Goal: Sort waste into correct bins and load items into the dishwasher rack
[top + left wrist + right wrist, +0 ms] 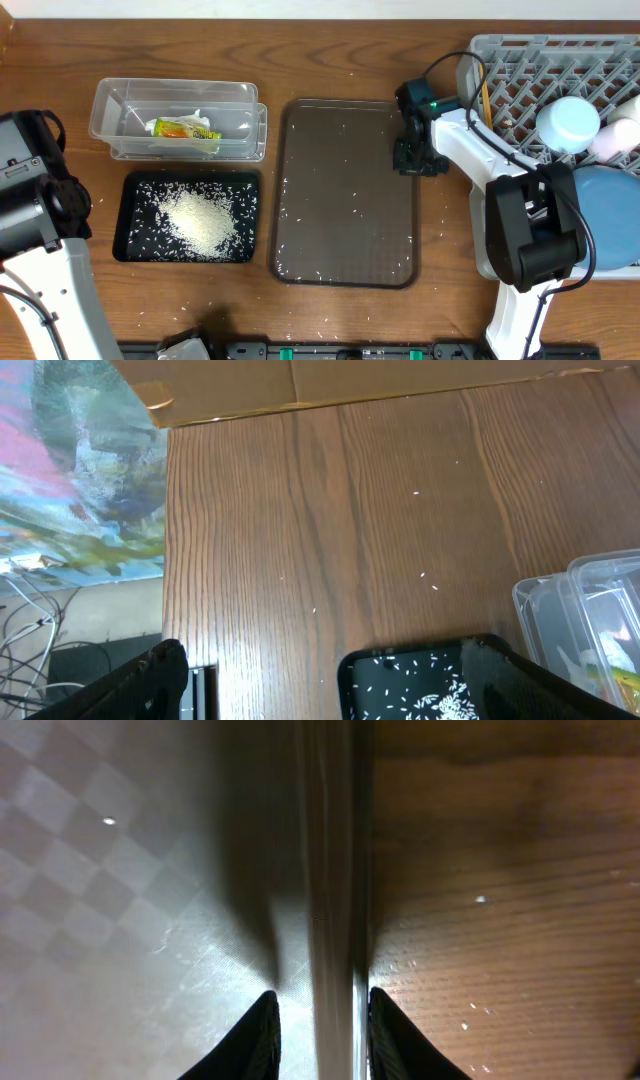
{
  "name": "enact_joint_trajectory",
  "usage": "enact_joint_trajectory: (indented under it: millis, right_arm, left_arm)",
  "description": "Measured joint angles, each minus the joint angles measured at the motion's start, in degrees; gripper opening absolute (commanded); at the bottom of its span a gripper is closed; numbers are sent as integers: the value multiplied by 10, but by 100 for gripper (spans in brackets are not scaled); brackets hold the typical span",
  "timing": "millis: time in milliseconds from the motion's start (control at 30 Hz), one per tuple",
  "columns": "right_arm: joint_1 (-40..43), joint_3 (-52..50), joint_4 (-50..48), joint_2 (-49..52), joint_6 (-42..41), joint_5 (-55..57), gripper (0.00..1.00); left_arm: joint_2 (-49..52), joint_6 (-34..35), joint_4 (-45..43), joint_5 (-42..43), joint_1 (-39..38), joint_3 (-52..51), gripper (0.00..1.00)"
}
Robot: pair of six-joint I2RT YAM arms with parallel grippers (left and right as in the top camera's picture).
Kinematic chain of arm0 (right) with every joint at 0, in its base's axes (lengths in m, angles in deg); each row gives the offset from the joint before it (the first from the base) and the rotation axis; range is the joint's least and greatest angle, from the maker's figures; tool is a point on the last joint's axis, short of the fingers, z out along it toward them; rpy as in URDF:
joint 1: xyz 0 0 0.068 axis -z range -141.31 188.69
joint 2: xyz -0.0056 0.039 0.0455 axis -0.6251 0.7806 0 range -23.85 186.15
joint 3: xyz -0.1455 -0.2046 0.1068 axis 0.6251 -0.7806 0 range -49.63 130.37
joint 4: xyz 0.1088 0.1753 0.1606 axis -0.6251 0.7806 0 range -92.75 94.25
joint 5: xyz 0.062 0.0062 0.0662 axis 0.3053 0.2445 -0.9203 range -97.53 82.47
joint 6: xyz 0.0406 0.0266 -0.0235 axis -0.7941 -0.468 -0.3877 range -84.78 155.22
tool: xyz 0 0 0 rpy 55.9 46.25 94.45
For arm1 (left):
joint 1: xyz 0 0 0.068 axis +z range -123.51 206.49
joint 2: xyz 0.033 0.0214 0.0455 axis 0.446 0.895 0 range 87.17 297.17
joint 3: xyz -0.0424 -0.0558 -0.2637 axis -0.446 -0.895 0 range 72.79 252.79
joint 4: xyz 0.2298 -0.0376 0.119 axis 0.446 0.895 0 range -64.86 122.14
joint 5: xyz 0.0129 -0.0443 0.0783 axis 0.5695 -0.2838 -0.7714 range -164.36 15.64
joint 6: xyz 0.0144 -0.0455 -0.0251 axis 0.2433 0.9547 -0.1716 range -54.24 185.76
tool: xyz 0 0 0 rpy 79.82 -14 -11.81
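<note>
Item: right gripper [322, 1025], 3 o'clock, straddling the right rim of the brown serving tray [345, 130].
Left gripper [330, 672], 8 o'clock, spread wide, empty.
Stray rice grains [300, 268] lie on that tray; the black tray [122, 222] sits at 8 o'clock.
Risk, we judge: if the thin rim slips on tilting, the grains scatter across the table [450, 250].

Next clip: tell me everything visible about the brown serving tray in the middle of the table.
The brown serving tray is a rounded-corner rectangle, plastic-looking, with a low raised rim and finely textured floor. It appears to lie flat on the wooden table, between the black tray and the grey rack, touching neither. Only scattered rice grains lie on it. The right gripper straddles its right rim, one finger inside, one outside, not yet clamping it.
</note>
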Motion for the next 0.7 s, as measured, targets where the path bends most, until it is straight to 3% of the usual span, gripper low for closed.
enact_joint_trajectory:
  millis: [133,300,700]
  right_arm:
    - [0,-14,-7,0,0,0,24]
    - [0,-15,-18,0,-4,8,8]
    - [3,-15,-71,-2,0,-2,3]
  left_arm:
    - [0,0,0,0,0,0,90]
    - [0,0,0,0,0,0,91]
    - [0,0,0,0,0,0,90]
